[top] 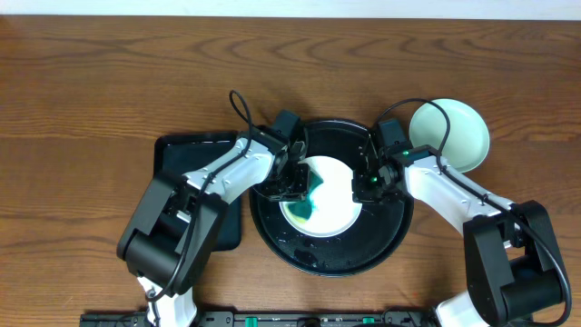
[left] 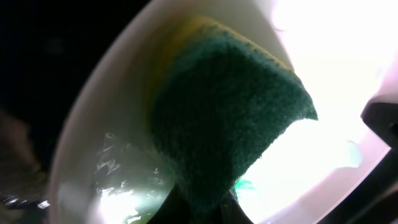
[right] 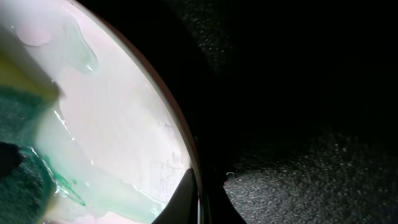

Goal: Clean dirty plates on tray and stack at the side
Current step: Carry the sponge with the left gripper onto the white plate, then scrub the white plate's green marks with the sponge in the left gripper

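Note:
A white plate with a teal-blue smear lies in the round black tray. My left gripper is shut on a green-and-yellow sponge, which presses on the plate's left part. My right gripper is shut on the plate's right rim, one finger above and one below. The wet smeared plate surface fills the left of the right wrist view. A pale mint-green plate sits on the table to the right of the tray.
A smaller rectangular black tray lies left of the round tray, under my left arm. The wooden table stretches behind. The round tray's wet floor shows beside the plate.

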Robot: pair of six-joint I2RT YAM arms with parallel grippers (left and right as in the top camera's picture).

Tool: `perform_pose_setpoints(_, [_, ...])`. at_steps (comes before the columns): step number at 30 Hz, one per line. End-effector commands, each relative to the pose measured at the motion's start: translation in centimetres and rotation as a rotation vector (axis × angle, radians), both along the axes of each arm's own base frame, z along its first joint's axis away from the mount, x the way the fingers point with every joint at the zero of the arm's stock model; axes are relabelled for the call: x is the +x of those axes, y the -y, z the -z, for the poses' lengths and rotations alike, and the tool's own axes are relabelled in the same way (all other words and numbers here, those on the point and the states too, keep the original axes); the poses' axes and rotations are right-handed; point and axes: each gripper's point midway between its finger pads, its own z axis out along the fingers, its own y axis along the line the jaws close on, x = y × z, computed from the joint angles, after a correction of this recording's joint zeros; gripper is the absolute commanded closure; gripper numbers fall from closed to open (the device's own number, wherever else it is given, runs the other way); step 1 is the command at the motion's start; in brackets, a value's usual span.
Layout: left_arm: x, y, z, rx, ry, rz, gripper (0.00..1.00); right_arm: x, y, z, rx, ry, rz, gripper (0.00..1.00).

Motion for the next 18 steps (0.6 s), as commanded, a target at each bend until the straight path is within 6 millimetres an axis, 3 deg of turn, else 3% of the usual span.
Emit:
perform_pose_setpoints(1, [-4.2, 3.8, 2.9, -0.086, -0.135, 0.085, 0.93, -0.5, -0.2, 0.9, -0.002, -0.029, -0.019, 0.99])
perform_pose_setpoints(5, [-4.9, 6.7, 1.9, -0.191, -0.122, 0.137, 0.92, -0.6, -0.2, 0.9, -0.002, -0.031, -0.019, 0.99])
perform_pose_setpoints(10, [-4.5, 8.0, 1.6, -0.220, -0.096, 0.121, 0.93, -0.8, -0.1, 1.0, -0.005, -0.039, -0.019, 0.99])
perform_pose_setpoints(15, [-1.6, 8.6, 1.2, -0.260, -0.022, 0.053, 0.93, -0.8, -0.1, 1.0, -0.005, -0.041, -0.019, 0.99])
perform_pose_setpoints(18, [1.1, 7.2, 1.7, -0.215, 0.041, -0.026, 0.93, -1.0, 0.0, 1.0, -0.008, -0.049, -0.019, 0.99])
